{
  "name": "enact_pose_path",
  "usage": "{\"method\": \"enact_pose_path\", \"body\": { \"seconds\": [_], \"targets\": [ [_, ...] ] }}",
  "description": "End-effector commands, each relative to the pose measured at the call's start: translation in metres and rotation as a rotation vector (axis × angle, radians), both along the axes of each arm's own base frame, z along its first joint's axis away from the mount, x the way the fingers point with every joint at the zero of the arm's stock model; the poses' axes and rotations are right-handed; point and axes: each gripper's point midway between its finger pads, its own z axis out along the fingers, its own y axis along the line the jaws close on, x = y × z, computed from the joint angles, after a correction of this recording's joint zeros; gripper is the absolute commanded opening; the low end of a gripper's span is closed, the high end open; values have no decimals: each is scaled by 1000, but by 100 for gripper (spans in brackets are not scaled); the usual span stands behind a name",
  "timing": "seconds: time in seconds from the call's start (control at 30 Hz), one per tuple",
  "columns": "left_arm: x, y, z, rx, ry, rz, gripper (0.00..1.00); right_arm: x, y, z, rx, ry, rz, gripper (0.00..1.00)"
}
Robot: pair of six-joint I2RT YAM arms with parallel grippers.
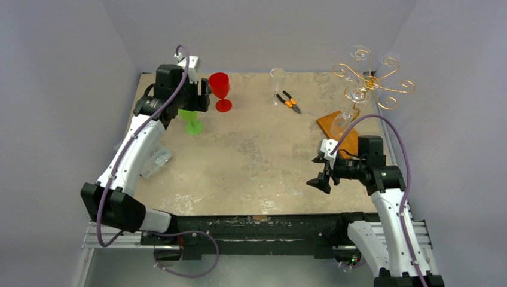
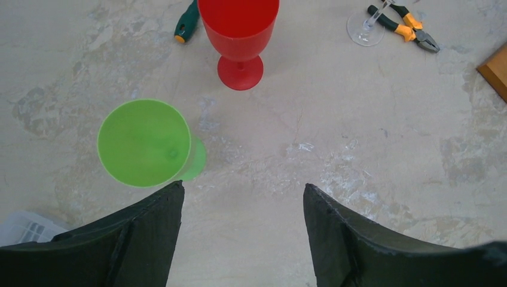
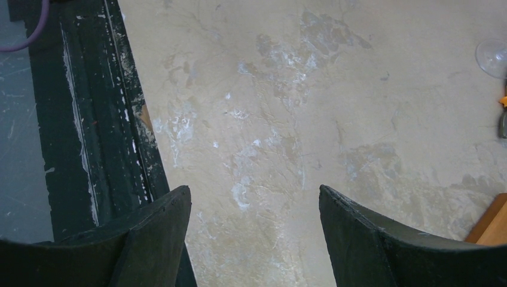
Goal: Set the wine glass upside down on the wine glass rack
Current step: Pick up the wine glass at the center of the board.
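The table, a mottled beige stone-look slab, is boxed in by matt grey walls at 9, 12 and 3 o'clock, and a black rail edges it at 6. Its middle is bare.

The left arm reaches to 10 o'clock. The left jaws are wide with nothing between them, just short of the upright, smooth green wine glass. The red wine glass stands beyond it at 11.

The right arm holds the right jaws wide and empty at 4.

The wine glass rack, curled gold wire on a flat wooden base, fills the 2 o'clock corner, with clear glasses hanging from it. A clear wine glass and orange-handled pliers sit at 12.
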Motion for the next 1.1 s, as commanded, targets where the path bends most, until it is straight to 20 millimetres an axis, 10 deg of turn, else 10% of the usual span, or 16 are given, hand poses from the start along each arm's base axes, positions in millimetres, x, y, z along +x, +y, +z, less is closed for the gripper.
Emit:
{"method": "enact_pose_path", "body": {
  "seconds": [0.0, 0.4, 0.9, 1.07],
  "targets": [
    [23, 9, 7, 41, 3, 52, 67, -1, 1, 1, 9, -18, 11, 75],
    [63, 30, -66, 268, 213, 100, 47, 0, 1, 1, 7, -17, 9, 76],
    [64, 32, -82, 297, 252, 98, 28, 0, 1, 1, 6, -16, 9, 76],
    [61, 33, -80, 300, 249, 96, 0, 0, 1, 1, 5, -19, 10, 76]
  ]
}}
